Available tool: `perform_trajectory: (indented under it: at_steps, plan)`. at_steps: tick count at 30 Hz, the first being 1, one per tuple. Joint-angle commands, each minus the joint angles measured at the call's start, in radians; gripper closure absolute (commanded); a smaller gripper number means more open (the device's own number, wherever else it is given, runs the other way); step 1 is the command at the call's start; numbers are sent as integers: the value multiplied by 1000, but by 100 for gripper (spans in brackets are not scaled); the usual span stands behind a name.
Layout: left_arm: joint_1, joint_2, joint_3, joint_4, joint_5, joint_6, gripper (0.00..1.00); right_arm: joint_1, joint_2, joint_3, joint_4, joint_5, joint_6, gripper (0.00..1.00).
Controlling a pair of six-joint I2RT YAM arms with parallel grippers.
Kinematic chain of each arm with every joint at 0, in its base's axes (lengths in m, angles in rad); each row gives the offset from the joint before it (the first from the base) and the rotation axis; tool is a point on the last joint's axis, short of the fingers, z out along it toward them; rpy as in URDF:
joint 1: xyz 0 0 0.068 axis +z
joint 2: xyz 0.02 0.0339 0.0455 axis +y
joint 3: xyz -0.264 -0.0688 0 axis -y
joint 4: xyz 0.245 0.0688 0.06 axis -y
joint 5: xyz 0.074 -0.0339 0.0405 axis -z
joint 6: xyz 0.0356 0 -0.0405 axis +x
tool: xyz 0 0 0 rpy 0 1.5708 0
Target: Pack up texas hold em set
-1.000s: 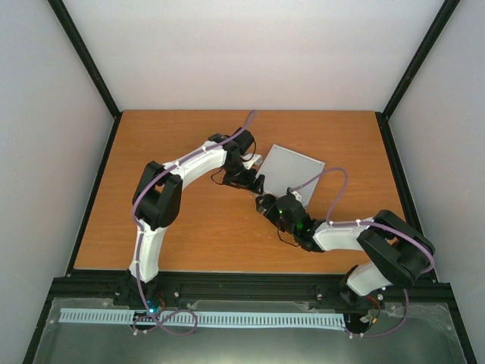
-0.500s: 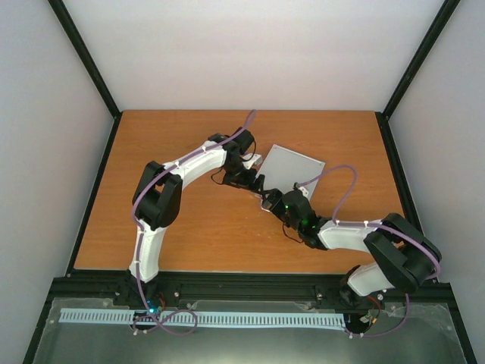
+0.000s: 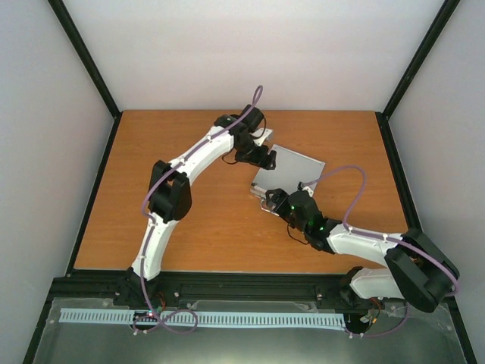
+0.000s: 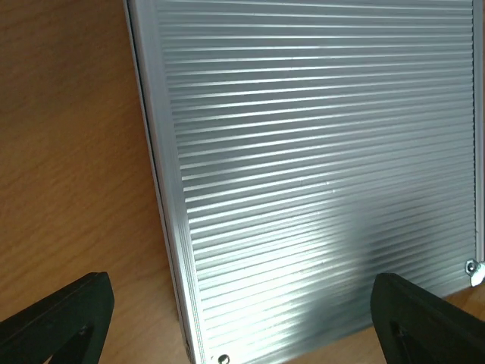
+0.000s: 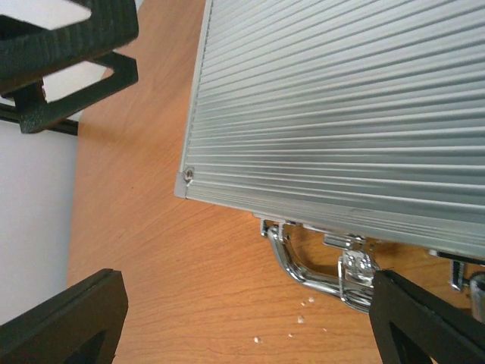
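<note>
The silver ribbed aluminium case (image 3: 294, 168) lies shut and flat on the wooden table. It fills the left wrist view (image 4: 318, 174) and the top of the right wrist view (image 5: 348, 98). Its chrome handle (image 5: 314, 269) sticks out of the near edge. My left gripper (image 3: 261, 156) is open and empty over the case's far left corner (image 4: 241, 326). My right gripper (image 3: 271, 199) is open and empty at the near edge, only one end of the handle (image 5: 242, 318) between its jaws. The card box, chips and tokens are out of view.
The left gripper's black fingers (image 5: 68, 45) show at the top left of the right wrist view. A few small white crumbs (image 5: 303, 302) lie on the table (image 3: 167, 220) by the handle. White walls and black frame posts enclose the table.
My left gripper has moved from the case's left side up to its far left corner. My right gripper has moved forward to the case's near edge by the handle.
</note>
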State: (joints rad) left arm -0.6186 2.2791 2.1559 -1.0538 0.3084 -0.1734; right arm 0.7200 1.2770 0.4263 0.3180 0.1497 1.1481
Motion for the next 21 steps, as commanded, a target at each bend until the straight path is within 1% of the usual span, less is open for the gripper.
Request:
perform_trajectory:
  at_steps: [1, 10, 11, 14, 17, 21]
  plan:
    - [-4, 86, 71, -55, 22, -25, 6, -5, -33, -17, -52, 22, -15, 11]
    - [-4, 144, 70, -27, 5, -49, 8, -4, -50, 0, -98, -37, -75, 11]
    - [-4, 148, 69, -26, 3, -52, 9, -5, -39, 9, -99, -56, -87, 11]
    - [-4, 154, 56, -25, -7, -54, 19, 0, 5, 40, -95, -114, -121, 11]
    - [-4, 150, 10, -21, -17, -46, 27, 9, 43, 57, -74, -144, -136, 11]
    - [-4, 124, -74, 7, -18, -40, 29, 10, 85, 60, -33, -161, -123, 11]
